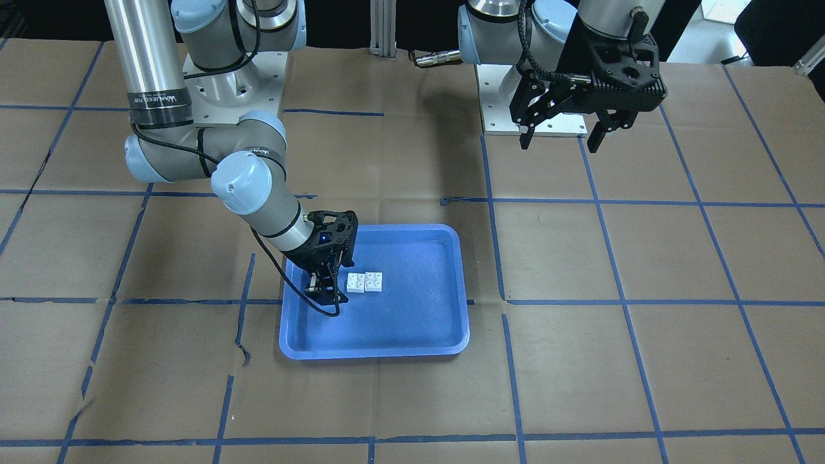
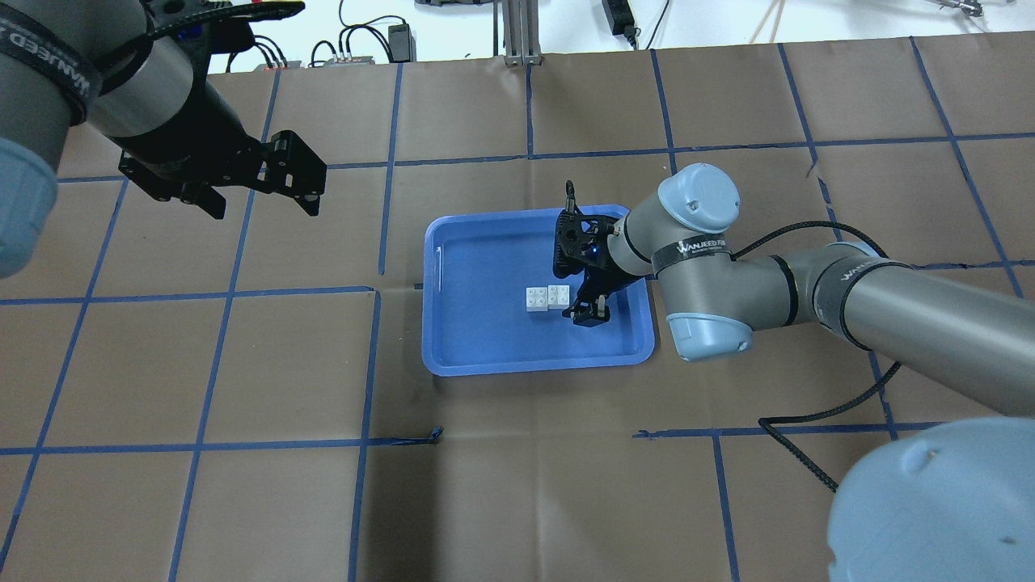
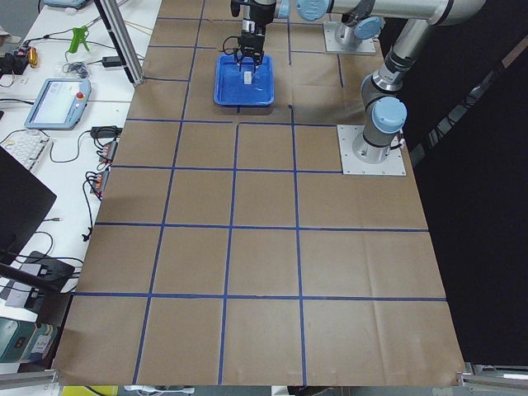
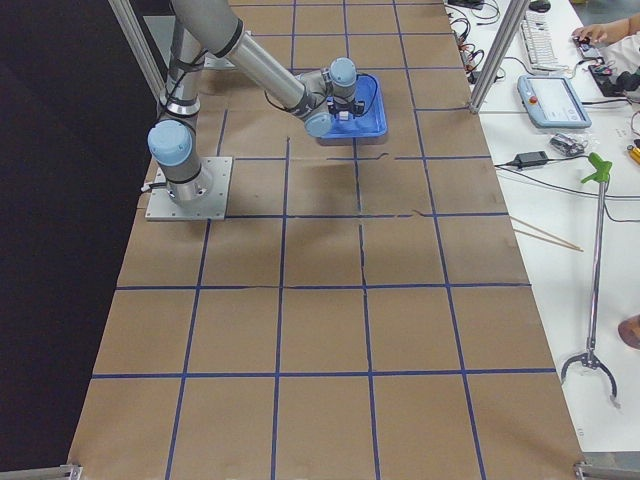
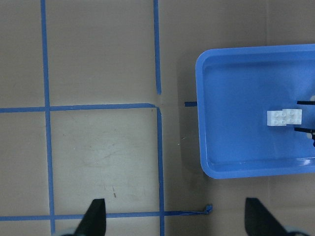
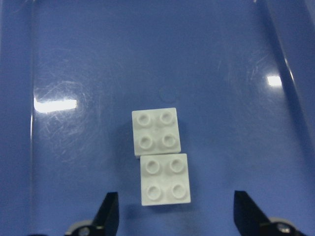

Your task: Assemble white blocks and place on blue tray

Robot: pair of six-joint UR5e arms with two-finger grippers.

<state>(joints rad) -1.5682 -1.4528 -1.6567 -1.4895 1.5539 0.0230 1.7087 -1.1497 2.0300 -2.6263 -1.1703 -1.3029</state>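
Observation:
Two white blocks point(image 1: 364, 282) lie side by side, touching, studs up, on the floor of the blue tray point(image 1: 412, 319). They also show in the overhead view point(image 2: 547, 297), the left wrist view point(image 5: 284, 117) and the right wrist view point(image 6: 161, 156). My right gripper point(image 1: 327, 291) is open and empty, low inside the tray point(image 2: 485, 339), just beside the blocks without touching them; its fingertips point(image 6: 109, 212) stand wide apart. My left gripper point(image 1: 561, 140) is open and empty, high above the bare table, well away from the tray point(image 5: 236, 147).
The table is covered in brown paper with a blue tape grid point(image 2: 372, 364). Both arm bases point(image 1: 535, 109) stand at the table's robot side. A bench with a teach pendant point(image 3: 59, 97) and cables runs along the far side.

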